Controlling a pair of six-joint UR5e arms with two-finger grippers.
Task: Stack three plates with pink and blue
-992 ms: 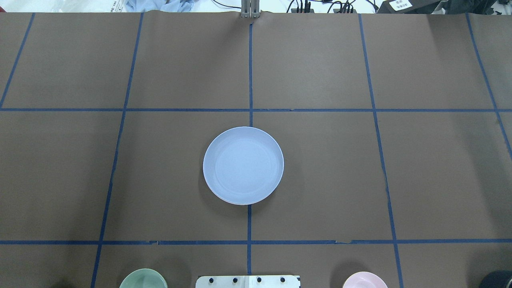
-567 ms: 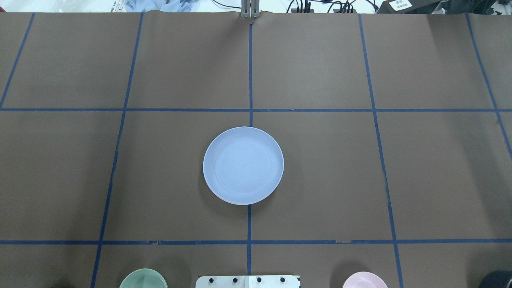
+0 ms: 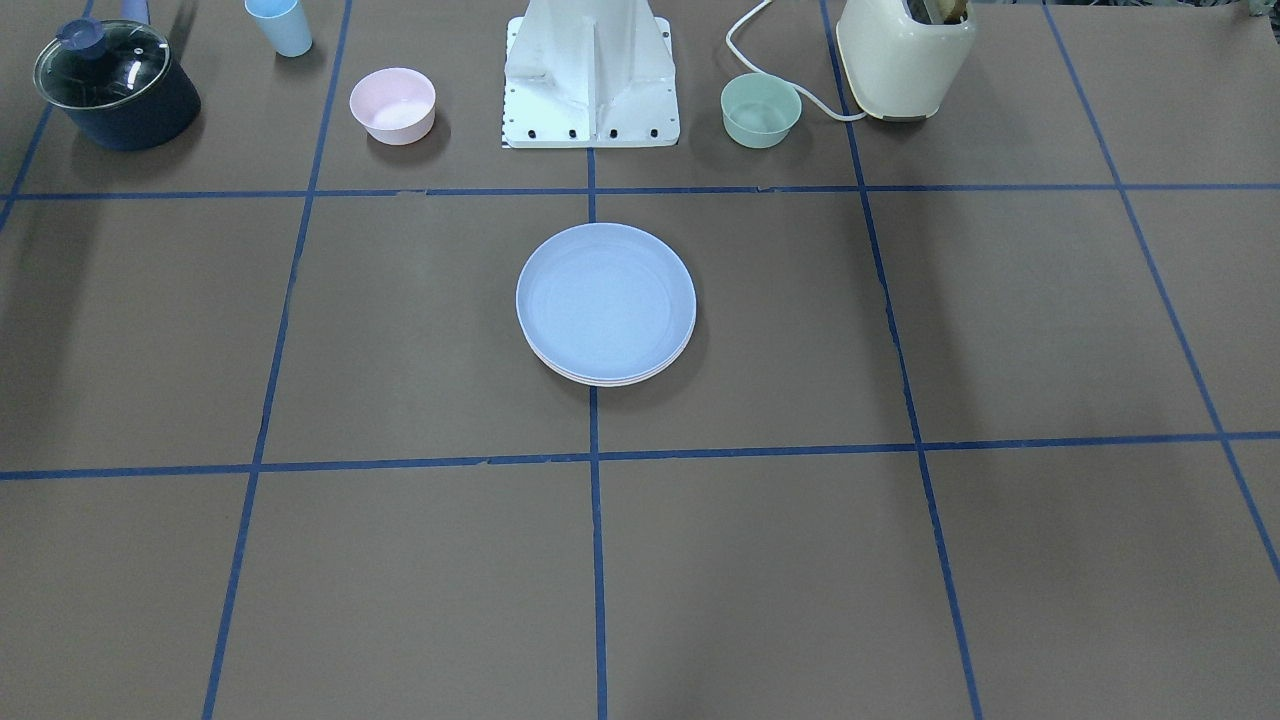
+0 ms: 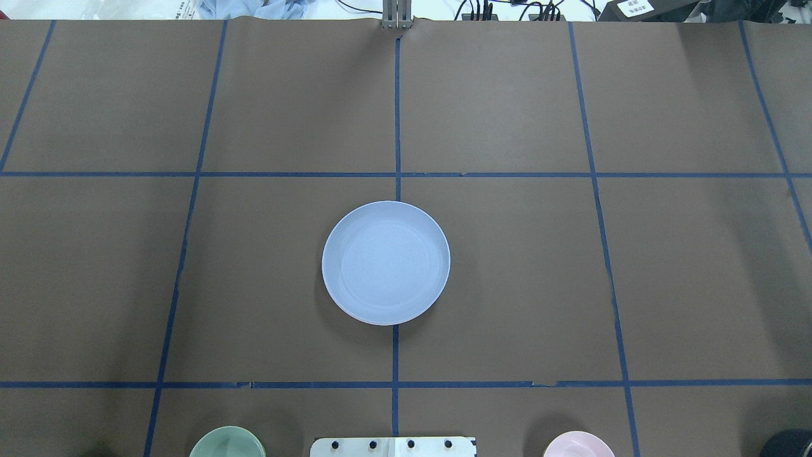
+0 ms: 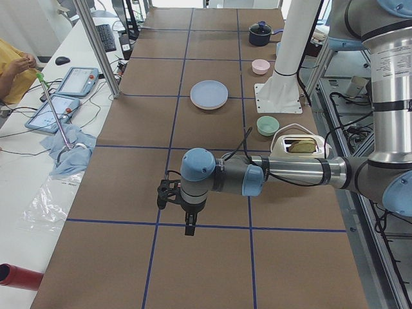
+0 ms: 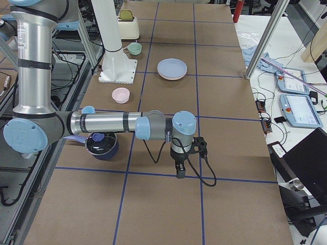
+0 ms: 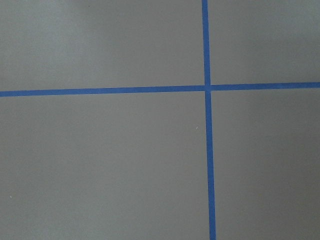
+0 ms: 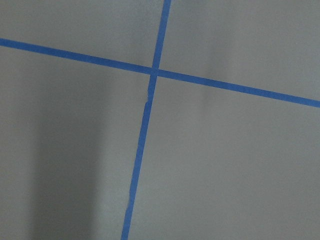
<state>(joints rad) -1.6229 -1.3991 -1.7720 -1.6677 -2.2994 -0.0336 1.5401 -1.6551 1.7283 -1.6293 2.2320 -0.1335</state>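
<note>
Left gripper (image 5: 189, 225), right gripper (image 6: 180, 171): wide or closed, can't tell. Both far from plates (image 3: 605, 305), maybe because stack looks done. Blue plate (image 4: 386, 262) on top.

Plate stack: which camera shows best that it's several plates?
Front-facing view: paler rims peek out under the blue plate. Overhead shows only its top; side views show it small; wrist views miss it.
</note>
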